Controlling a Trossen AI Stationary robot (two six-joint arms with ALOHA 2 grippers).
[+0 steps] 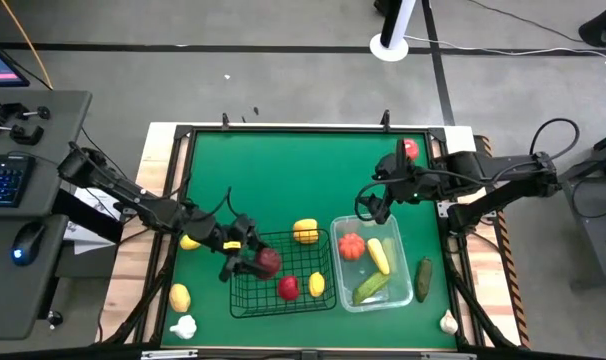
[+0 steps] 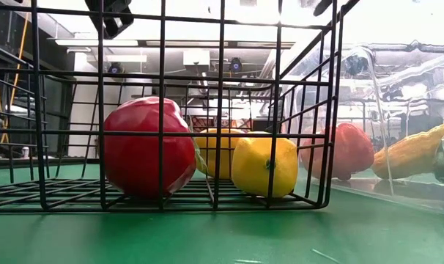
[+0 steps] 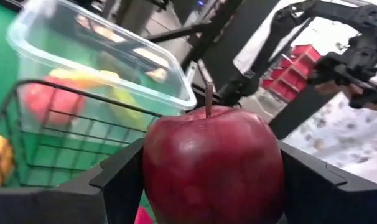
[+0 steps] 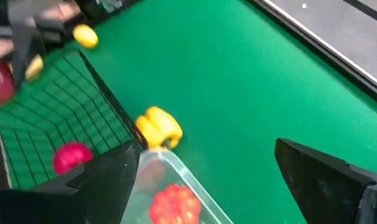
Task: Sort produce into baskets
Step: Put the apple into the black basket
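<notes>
Holding a dark red apple (image 3: 212, 168) clamped between its jaws, the left gripper (image 1: 251, 259) hangs over the black wire basket (image 1: 245, 305), likely to drop it beside the red fruit (image 1: 288, 287) and lemon (image 1: 316, 284) already inside. The right gripper (image 1: 375, 204), jaws wide and empty, waits above the green surface (image 1: 283, 170) near the clear tub (image 1: 340, 295); a yellow pepper (image 1: 305, 231) lies just beyond the basket, and nothing blocks the release.

Glossy, smooth dark-red apple (image 3: 213, 165) gleams between matt black plastic fingers (image 3: 123, 180), over a thin black wire-mesh basket (image 1: 283, 268), clear shiny plastic tub (image 1: 376, 262) and matt green table (image 1: 283, 180).

Grey floor (image 1: 283, 70), side desk (image 1: 33, 130), keyboard (image 1: 3, 180), mouse (image 1: 25, 245)
</notes>
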